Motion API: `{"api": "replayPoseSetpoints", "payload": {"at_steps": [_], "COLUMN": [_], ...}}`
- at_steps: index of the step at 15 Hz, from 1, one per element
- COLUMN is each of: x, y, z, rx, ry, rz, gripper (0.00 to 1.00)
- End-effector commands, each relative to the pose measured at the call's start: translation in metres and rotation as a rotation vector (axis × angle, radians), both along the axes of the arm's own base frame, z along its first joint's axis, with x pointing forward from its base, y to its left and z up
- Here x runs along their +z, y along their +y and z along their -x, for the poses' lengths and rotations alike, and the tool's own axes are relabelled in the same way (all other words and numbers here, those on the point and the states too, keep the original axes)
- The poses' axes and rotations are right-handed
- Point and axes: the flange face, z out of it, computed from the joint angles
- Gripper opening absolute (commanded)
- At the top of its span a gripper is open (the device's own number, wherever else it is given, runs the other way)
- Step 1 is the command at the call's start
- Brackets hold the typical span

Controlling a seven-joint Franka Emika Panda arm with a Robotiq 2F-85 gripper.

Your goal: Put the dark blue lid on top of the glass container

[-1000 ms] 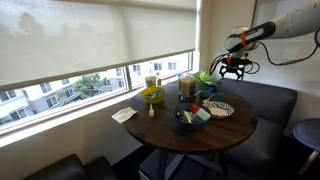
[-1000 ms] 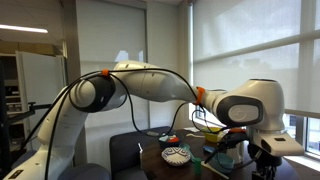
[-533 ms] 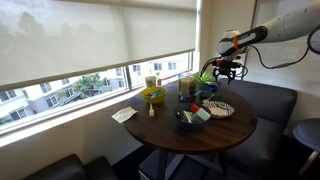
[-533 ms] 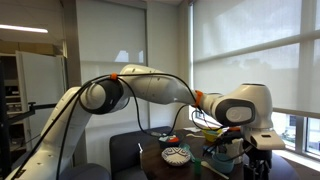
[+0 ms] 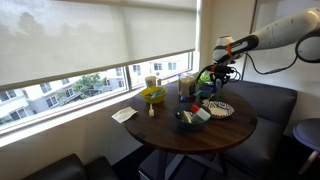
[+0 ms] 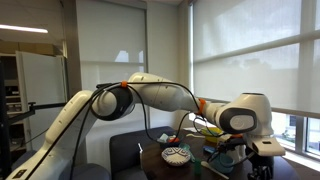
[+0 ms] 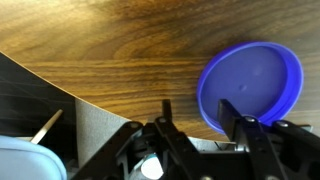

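Observation:
My gripper [image 5: 222, 70] hangs above the far side of the round wooden table, beside the small green potted plant [image 5: 204, 77]. In the wrist view the gripper [image 7: 197, 122] is open with a lid's near rim between its fingers [image 7: 228, 112]. The bright blue round lid [image 7: 250, 85] lies on the wood at the right finger. The glass container [image 5: 186, 87] stands upright and dark-looking next to the plant, left of the gripper. I can pick out the blue lid in the wrist view. In an exterior view the gripper [image 6: 260, 166] sits low at the right edge.
On the table [image 5: 235, 128] are a yellow bowl [image 5: 153, 96], a pale cup [image 5: 151, 82], a patterned plate [image 5: 220, 108], a dark bowl holding items [image 5: 190, 118] and a white napkin [image 5: 123, 115]. A dark bench runs behind the table. The window sill is close by.
The arm has swung toward the plant and glass container. The gripper now hangs lower over the table.

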Motion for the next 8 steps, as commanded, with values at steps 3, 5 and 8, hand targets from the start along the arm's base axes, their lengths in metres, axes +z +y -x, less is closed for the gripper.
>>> {"api": "replayPoseSetpoints", "payload": {"at_steps": [3,5,8], "x": [-0.009,-0.006,0.018], "y": [0.002,0.003,0.003], "z": [-0.017,-0.016,-0.008], "rx": [0.0,0.005,0.009], "ry": [-0.004,-0.001,-0.048], "rz": [0.029,0.028,0.04], "gripper": [0.18,0.03,0.0]}}
